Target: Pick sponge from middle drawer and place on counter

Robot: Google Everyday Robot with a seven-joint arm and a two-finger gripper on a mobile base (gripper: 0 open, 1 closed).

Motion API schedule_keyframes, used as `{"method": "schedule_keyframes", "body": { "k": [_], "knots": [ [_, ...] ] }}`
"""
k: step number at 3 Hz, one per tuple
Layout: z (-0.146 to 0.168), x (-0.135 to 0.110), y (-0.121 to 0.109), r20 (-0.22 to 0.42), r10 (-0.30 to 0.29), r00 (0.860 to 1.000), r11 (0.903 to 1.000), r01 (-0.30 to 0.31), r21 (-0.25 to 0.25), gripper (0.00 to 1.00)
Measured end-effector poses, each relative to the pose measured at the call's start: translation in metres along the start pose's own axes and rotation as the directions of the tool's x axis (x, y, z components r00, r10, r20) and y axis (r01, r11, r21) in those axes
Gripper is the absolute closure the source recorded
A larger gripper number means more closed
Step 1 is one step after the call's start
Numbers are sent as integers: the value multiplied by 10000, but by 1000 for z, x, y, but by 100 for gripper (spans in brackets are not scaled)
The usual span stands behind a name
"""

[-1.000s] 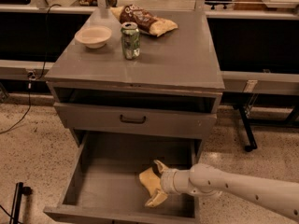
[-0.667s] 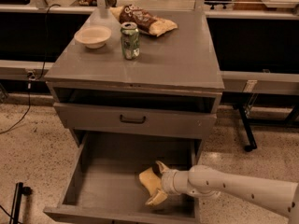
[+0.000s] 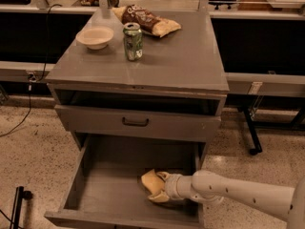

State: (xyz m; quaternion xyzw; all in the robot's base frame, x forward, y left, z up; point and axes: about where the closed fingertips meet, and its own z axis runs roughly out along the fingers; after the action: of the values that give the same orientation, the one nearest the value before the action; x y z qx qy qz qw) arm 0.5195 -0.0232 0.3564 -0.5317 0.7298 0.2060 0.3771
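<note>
The gripper reaches low into the deep grey metal middle drawer, its 2 cream fingers closing on the small pale-yellow wavy sponge between them, to grip its sides and lift it. The flat grey metal tabletop lies well above the fingers.

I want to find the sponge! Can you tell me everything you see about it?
The sponge is a small, pale-yellow, soft-looking block with curved edges. It lies on the flat grey floor of the open middle drawer, toward the front right. The gripper reaches in from the right and sits right up against it, hiding its right part.
</note>
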Motion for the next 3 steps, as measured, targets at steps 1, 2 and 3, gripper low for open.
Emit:
{"method": "schedule_keyframes", "body": {
  "k": [1,2,3],
  "knots": [
    [4,0,0,230,118,9997,9999,-116,-82,63],
    [-13,-21,-5,1273,-176,9917,9998,192,-111,86],
    [-71,-66,-9,2442,-885,9657,9954,946,-131,100]
  ]
}}
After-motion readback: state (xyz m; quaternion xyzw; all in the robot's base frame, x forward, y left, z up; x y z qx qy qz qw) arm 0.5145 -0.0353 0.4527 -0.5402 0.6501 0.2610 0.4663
